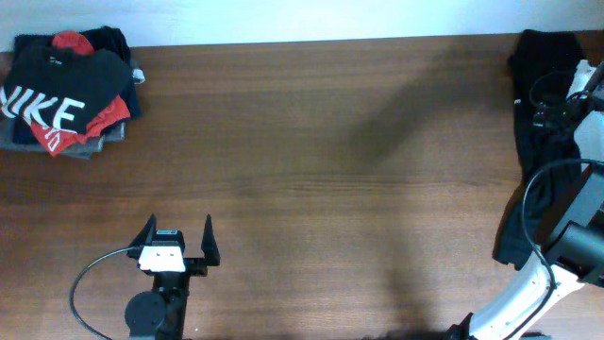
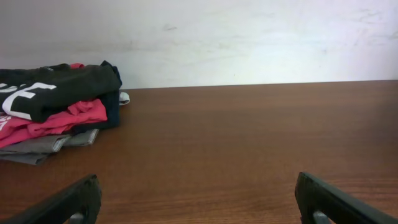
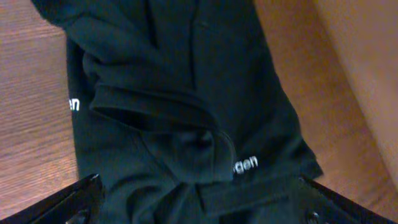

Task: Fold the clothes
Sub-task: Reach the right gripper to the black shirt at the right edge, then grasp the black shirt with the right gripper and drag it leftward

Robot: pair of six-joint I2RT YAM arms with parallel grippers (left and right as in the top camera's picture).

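Note:
The clothes [image 1: 540, 59], a crumpled black T-shirt, lie bunched at the table's far right edge, with a strip trailing toward the front. The right wrist view looks straight down on the clothes [image 3: 186, 93], showing folds and tiny white lettering [image 3: 245, 166]. My right gripper [image 3: 198, 186] hovers over the fabric, open, with its fingers on either side of a fold and nothing gripped. The right arm [image 1: 578, 104] hangs above the shirt. My left gripper [image 1: 179, 238] rests open near the front left of the table, far from the shirt. Bare wood shows between the left gripper's [image 2: 198, 180] fingers.
A pile of folded garments [image 1: 66, 94] sits at the back left corner, with a black shirt with large white letters on top of red and grey ones. The left wrist view shows this pile of garments [image 2: 56, 106] before a white wall. The brown wooden table [image 1: 311, 170] stretches between the arms.

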